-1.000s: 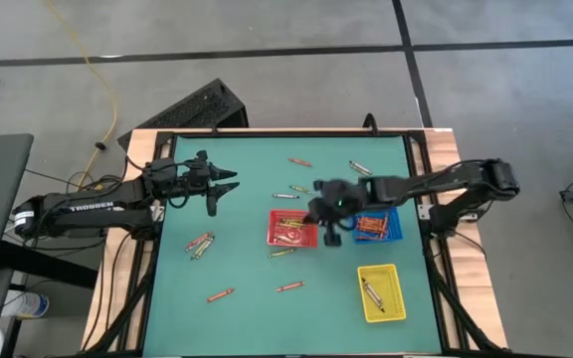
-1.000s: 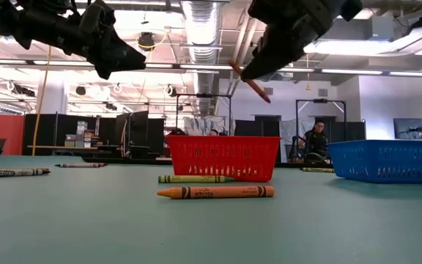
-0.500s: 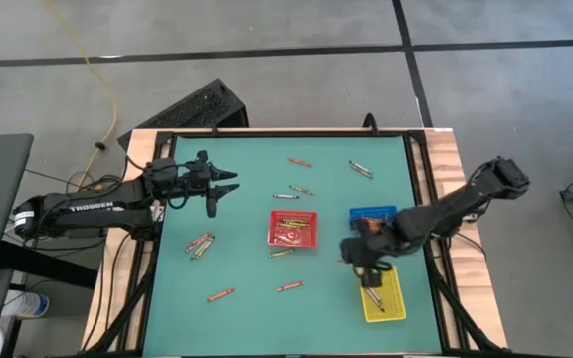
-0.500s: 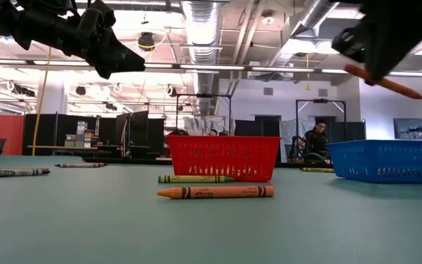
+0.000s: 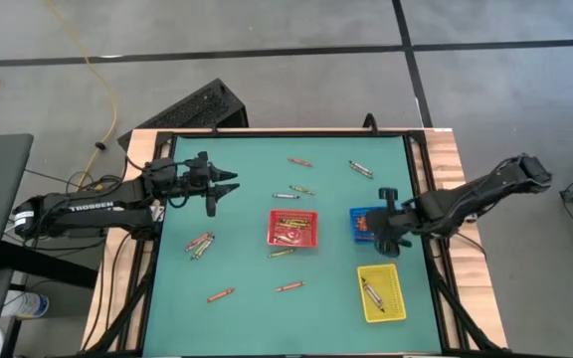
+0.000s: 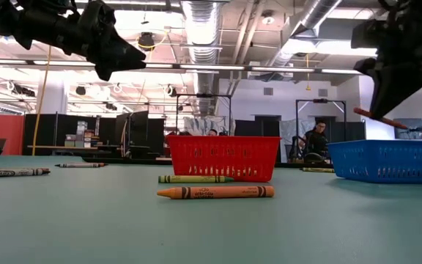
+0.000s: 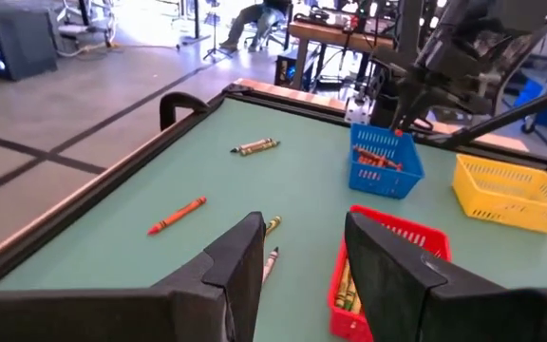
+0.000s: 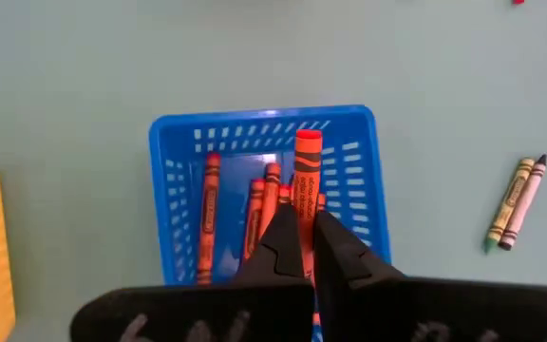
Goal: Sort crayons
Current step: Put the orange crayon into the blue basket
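My right gripper [image 5: 384,221] hangs over the blue tray [image 5: 364,225], shut on an orange-red crayon [image 8: 307,176]; the low view shows the crayon [image 6: 381,119] slanting out under it. Several orange-red crayons [image 8: 211,214] lie in the blue tray. My left gripper [image 5: 229,183] is open and empty above the table's far left part; it also shows in the low view [image 6: 116,55] and in its wrist view [image 7: 304,242]. Loose crayons lie flat on the green mat, among them an orange one [image 6: 215,192] and a green one [image 6: 195,179] in front of the red tray [image 5: 293,228]. My right gripper pinches the orange-red crayon between its two fingers [image 8: 278,237], on the crayon's sides near its middle [image 8: 304,220]. The fingers point down from above. The crayon sticks out on both sides of the fingertips, tilted a little off level, clear above the blue tray.
A yellow tray [image 5: 381,292] with a grey crayon stands near the table's near right corner. The red tray holds several yellowish crayons. Loose crayons lie at the far side [image 5: 299,161], [image 5: 360,168], and at the near left [image 5: 200,244], [image 5: 220,294]. A raised black rim [image 5: 157,249] frames the mat.
My right gripper, holding the crayon all along, has gone from beside the red tray toward the yellow tray at the near right, then back toward the far edge, and now stands over the blue tray. The crayon has turned with it and now lies nearer to level.
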Tool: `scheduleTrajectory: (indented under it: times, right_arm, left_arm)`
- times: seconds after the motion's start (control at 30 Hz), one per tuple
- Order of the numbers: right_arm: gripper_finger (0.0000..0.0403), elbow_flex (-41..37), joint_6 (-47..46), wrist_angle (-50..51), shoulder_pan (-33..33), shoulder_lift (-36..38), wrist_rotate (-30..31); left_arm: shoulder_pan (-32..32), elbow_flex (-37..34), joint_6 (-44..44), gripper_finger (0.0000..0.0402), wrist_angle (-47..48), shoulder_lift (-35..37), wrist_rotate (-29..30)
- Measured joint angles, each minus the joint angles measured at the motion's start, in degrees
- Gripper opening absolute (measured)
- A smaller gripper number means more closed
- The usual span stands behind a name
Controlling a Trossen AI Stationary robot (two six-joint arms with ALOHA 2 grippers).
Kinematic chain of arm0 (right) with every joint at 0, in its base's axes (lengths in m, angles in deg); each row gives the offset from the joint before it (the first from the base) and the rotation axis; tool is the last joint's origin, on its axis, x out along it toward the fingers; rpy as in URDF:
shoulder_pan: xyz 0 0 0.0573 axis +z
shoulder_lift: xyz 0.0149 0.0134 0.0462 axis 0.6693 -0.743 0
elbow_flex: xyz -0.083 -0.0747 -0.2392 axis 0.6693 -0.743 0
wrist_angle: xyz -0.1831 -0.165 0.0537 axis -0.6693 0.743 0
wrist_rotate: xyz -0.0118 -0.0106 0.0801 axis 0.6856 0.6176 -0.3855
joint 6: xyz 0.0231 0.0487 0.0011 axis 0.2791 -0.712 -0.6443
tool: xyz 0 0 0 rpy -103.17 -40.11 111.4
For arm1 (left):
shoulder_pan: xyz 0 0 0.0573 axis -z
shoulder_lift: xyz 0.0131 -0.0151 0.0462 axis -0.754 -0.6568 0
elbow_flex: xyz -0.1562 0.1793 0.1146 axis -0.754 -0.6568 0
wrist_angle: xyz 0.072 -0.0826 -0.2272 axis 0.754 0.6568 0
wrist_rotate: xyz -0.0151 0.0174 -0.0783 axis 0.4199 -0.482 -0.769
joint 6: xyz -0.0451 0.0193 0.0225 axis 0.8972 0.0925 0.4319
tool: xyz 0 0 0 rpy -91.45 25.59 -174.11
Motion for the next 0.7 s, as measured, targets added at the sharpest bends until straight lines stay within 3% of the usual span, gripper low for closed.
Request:
scheduleTrajectory:
  times: [0.4,0.7]
  right_arm:
    - [0.0013,0.42,0.24,0.27,-1.53,1.86,-1.06]
    - [0.0084,0.42,0.08,0.27,-3.37,1.74,-1.02]
  left_arm:
    - [0.0,-0.02,5.75,0.0137,1.21,0.0,-0.04]
    - [-0.02,-0.02,4.84,0.0137,1.25,0.0,-0.01]
